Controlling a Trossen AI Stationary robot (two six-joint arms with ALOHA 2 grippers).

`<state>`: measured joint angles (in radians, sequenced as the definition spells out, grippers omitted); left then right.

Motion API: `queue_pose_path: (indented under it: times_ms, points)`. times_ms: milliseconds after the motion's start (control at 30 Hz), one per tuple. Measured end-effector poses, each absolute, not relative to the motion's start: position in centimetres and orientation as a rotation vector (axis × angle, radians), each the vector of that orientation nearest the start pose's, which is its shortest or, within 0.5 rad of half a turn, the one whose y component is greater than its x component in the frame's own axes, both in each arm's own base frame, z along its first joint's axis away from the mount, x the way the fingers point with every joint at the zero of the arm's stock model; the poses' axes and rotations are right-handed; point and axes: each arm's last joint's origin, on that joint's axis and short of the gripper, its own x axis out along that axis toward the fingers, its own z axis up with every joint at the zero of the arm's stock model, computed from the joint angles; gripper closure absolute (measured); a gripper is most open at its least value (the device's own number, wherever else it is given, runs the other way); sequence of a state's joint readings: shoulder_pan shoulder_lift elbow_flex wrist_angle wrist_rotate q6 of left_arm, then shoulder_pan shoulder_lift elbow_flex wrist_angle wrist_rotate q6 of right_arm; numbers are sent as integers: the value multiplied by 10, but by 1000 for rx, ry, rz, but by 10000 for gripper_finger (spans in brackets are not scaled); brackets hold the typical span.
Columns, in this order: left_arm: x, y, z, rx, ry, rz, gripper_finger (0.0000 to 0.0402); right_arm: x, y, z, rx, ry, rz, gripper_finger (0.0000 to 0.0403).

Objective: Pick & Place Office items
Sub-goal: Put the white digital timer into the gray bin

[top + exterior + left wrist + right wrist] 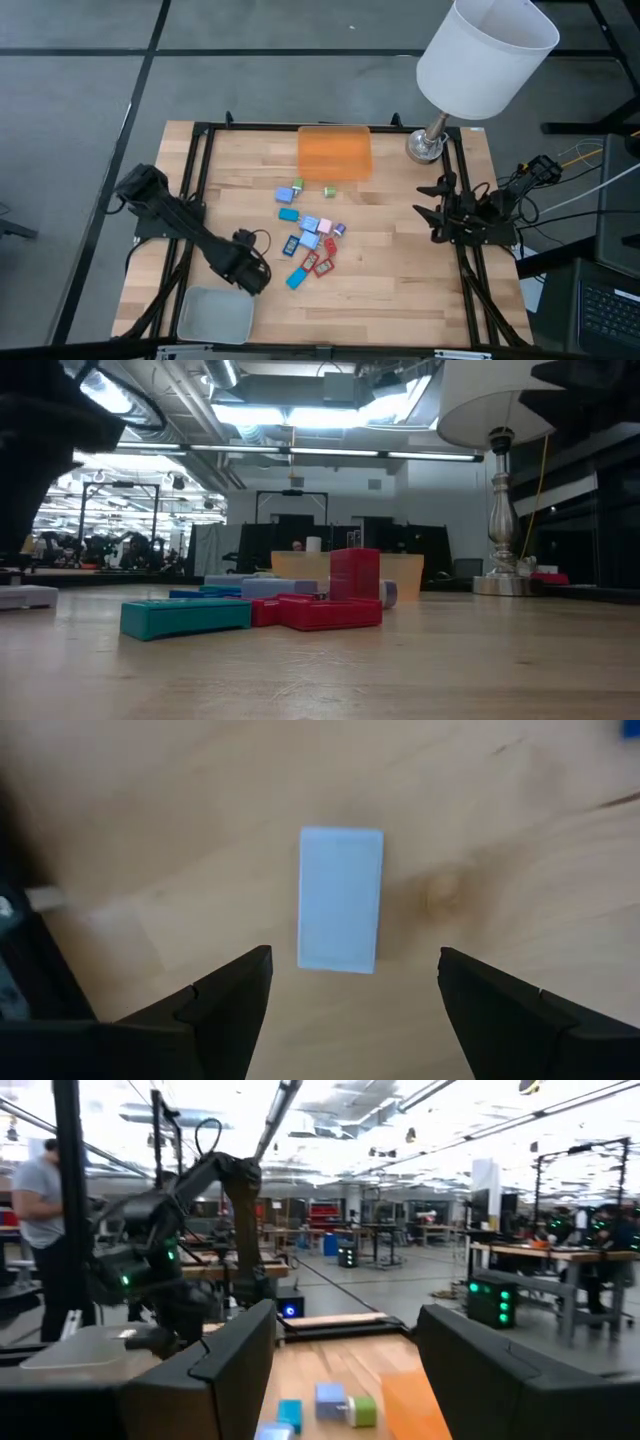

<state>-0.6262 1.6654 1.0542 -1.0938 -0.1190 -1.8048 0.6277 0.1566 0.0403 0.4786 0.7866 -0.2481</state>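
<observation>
The office items (310, 238) lie as several small blue, pink, purple, green and red pieces in a loose cluster on the middle of the table. In the low view a teal block (185, 617) and red pieces (330, 610) are nearest. My left gripper (250, 272) hovers at the cluster's near-left side and is open. In the left wrist view a pale blue flat rectangle (340, 900) lies flat on the wood just beyond the open gripper (355, 955), untouched. My right gripper (438, 210) waits open at the table's right edge, pointing toward the cluster (320, 1405).
A translucent orange tray (334, 152) sits at the far middle of the table. A pale grey-green tray (213, 315) sits at the near-left corner, beside my left gripper. A lamp (430, 145) with a white shade stands at the far right. Bare wood lies near-right.
</observation>
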Motion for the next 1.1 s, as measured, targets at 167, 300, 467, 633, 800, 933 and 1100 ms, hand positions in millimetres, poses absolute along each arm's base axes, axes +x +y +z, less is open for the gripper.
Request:
queue_pose_path:
  times_ms: [167,300,467,633,800,933,1100]
  points:
    - [224,-159,163,-751,1316,1055,123,87,38,207,-15,-254,-169,162]
    - [225,-159,157,-725,1340,1079,123,87,38,207,-16,-254,-169,162]
    - [223,-154,156,-671,1361,1117,123,87,38,207,-10,-255,-168,162]
    - [222,-149,151,-687,1363,1095,123,87,38,207,7,-256,-166,162]
    - [215,-142,134,-773,1339,1004,123,87,38,207,7,-256,-166,162]
    - [206,-136,129,-786,1328,1011,123,87,38,207,11,-256,-165,162]
    - [198,-130,127,-858,1291,966,129,87,38,207,11,-257,-166,162]
